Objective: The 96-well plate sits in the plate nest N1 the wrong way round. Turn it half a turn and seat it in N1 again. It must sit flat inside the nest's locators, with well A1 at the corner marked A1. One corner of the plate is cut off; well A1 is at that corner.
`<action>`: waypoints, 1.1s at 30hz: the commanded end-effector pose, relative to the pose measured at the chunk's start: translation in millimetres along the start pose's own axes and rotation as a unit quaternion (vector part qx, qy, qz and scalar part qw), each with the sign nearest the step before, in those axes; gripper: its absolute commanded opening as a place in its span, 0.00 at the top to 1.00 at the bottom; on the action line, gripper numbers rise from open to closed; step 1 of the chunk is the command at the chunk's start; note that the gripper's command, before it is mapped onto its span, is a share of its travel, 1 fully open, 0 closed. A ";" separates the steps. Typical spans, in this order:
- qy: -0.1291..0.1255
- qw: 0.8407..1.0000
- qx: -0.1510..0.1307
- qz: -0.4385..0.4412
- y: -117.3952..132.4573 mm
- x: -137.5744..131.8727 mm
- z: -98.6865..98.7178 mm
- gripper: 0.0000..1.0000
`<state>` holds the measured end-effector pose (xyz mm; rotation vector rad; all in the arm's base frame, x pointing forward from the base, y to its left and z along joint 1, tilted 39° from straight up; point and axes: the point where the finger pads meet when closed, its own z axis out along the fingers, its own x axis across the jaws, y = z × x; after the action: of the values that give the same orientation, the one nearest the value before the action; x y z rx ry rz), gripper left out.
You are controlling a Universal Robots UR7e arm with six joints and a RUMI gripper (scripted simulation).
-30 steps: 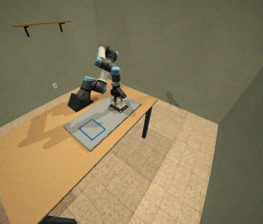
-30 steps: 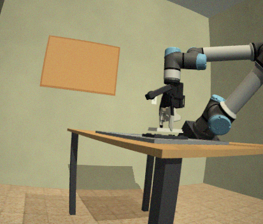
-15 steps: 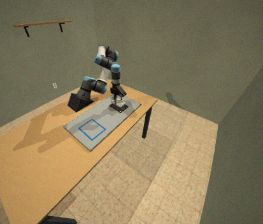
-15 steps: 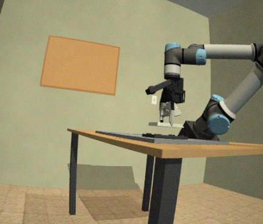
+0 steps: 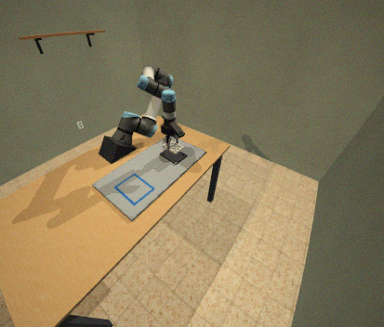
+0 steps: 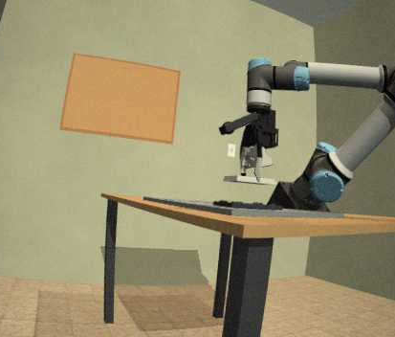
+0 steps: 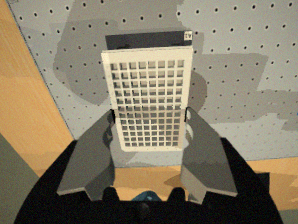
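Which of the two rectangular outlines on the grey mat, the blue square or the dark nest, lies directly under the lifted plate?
The dark nest, beneath the plate; the blue square lies apart, uncovered.

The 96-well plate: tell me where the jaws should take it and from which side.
Grip the 96-well plate across its two long side walls, coming from straight above, as the gripper does now, shut on it. Those walls look straight and parallel, and the plate hangs level above nest N1, so a top-down hold should suit the half turn.
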<state>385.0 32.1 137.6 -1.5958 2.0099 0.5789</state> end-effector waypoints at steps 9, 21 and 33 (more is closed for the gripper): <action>0.000 1.000 0.000 0.000 -0.2 0.1 -15.3 1.00; 0.000 1.000 0.000 0.000 -0.2 0.1 -15.3 1.00; 0.000 0.997 0.000 -0.083 -1.7 16.7 -14.8 1.00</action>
<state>382.4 18.1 145.1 -1.6549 1.9532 0.5537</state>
